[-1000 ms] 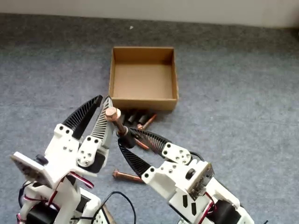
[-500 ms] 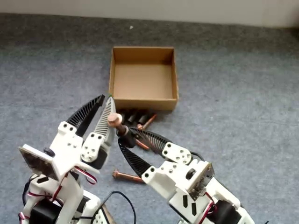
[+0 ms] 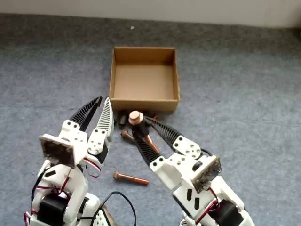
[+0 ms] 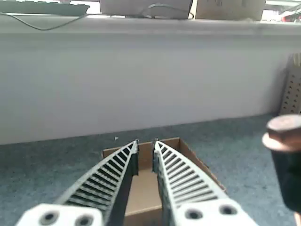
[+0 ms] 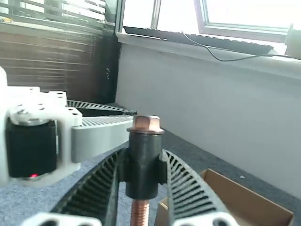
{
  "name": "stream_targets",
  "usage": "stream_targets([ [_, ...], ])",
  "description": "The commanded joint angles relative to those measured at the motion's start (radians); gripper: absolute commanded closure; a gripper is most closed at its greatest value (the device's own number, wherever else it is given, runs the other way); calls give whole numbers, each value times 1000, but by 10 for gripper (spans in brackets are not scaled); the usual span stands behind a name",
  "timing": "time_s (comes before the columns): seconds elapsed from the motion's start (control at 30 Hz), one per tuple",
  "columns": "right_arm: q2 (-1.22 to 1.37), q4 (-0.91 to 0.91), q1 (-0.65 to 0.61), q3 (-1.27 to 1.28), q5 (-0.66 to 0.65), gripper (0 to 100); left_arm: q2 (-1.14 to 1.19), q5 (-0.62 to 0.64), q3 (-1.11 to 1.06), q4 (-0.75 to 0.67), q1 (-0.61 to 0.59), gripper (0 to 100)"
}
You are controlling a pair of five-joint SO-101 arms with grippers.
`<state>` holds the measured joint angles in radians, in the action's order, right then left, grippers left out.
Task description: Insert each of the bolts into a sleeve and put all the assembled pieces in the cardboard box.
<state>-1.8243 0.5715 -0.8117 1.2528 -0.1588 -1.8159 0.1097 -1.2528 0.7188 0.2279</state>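
Well, sleeve (image 5: pixel 142 165) within right end effector (image 5: pixel 142 155)

Downward overview; two close wrist views toward the shared cardboard box (image 3: pixel 144 81)

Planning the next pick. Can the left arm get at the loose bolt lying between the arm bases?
Probably yes: the left tool is open and empty and nothing covers the bolt, though it lies well back from the tool.
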Motion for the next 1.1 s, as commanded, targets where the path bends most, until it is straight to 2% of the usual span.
stream_targets([
  [0.0, -10, 5, 56, -10, 5, 993, -4, -63, -38, 69, -5, 923],
  [0.1, -8, 33, 73, 10, 8, 993, -4, -80, -88, 133, -33, 923],
  [0.23, 59, 39, 108, 30, 31, 993, -4, -78, -153, 163, -142, 923],
  [0.37, 249, 33, 157, 27, 35, 993, -4, -75, -229, 163, -265, 922],
  [0.47, 426, -1, 173, -48, 63, 993, -5, -78, -255, 158, -314, 920],
  [0.87, 1135, -306, 320, -424, 60, 993, -5, -78, -259, 164, -328, 920],
  [1.07, 1437, -463, 332, -590, 60, 993, -5, -80, -259, 164, -328, 920],
])
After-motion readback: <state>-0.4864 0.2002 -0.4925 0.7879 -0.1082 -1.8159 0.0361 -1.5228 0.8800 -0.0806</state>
